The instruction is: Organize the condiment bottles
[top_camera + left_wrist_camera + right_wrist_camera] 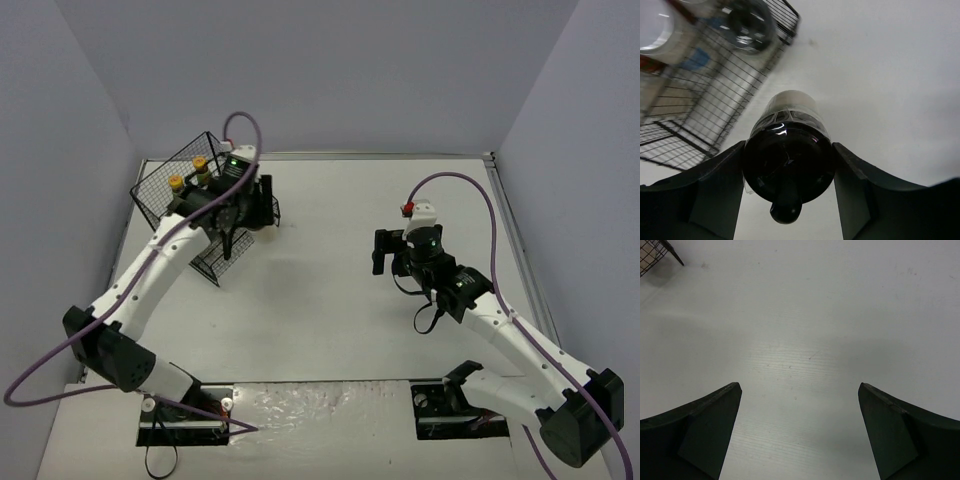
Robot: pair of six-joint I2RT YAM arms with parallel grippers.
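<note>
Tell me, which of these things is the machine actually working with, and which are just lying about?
Part of the job: black-capped shaker held in the left claw; two yellow-capped bottles and lidded jars in the wire basket.
Just lying about: the wire basket itself, table, purple cables.

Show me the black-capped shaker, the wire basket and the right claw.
black-capped shaker (788,167): left wrist view, on its black cap.
wire basket (163,180): top external view, on its mesh wall.
right claw (799,386): right wrist view, midway between its open fingertips.
</note>
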